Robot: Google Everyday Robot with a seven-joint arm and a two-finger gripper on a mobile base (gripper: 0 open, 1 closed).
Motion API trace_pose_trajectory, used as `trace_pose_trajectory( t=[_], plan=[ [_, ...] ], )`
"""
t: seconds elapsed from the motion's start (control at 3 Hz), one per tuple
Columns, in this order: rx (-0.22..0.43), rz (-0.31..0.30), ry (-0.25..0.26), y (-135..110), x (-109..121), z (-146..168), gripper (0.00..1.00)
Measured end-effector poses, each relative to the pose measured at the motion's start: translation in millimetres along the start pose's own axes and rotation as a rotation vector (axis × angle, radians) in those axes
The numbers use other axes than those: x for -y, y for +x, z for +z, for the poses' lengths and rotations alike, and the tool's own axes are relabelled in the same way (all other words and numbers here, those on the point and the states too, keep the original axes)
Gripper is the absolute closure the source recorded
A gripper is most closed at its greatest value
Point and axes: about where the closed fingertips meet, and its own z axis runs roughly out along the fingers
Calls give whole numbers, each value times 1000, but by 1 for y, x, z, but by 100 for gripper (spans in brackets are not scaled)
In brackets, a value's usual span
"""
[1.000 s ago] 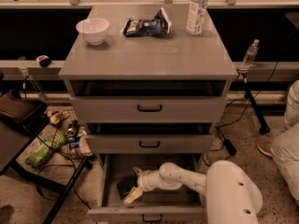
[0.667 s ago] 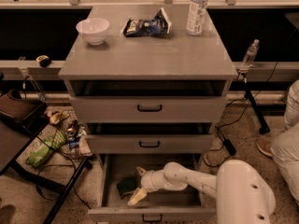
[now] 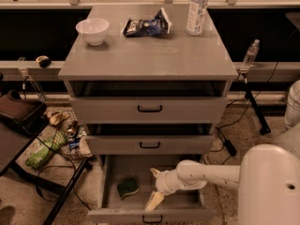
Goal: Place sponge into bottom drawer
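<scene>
The sponge (image 3: 127,187), green face up with a pale edge, lies on the floor of the bottom drawer (image 3: 117,215), left of centre. The drawer is pulled out, its black handle at the frame's lower edge. My gripper (image 3: 153,187) is inside the drawer just right of the sponge, apart from it. It is open and empty, with one pale fingertip (image 3: 154,173) toward the back and the other toward the front. The white arm (image 3: 211,172) reaches in from the right.
Two shallower drawers above (image 3: 150,109) (image 3: 150,144) stand slightly open. On the cabinet top are a white bowl (image 3: 92,30), a dark snack bag (image 3: 146,25) and a water bottle (image 3: 197,9). Clutter and cables (image 3: 51,142) lie on the floor at the left.
The sponge was at my gripper inside the drawer; now it lies free on the drawer floor. My gripper has drawn back to the right.
</scene>
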Motion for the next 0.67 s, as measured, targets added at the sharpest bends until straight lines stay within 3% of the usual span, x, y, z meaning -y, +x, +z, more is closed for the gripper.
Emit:
trace_pose_trajectory(
  t=[0.33, 0.67],
  plan=[
    [-153, 24, -79, -1, -33, -47, 0],
    [-302, 118, -75, -24, -64, -107, 0]
  ],
)
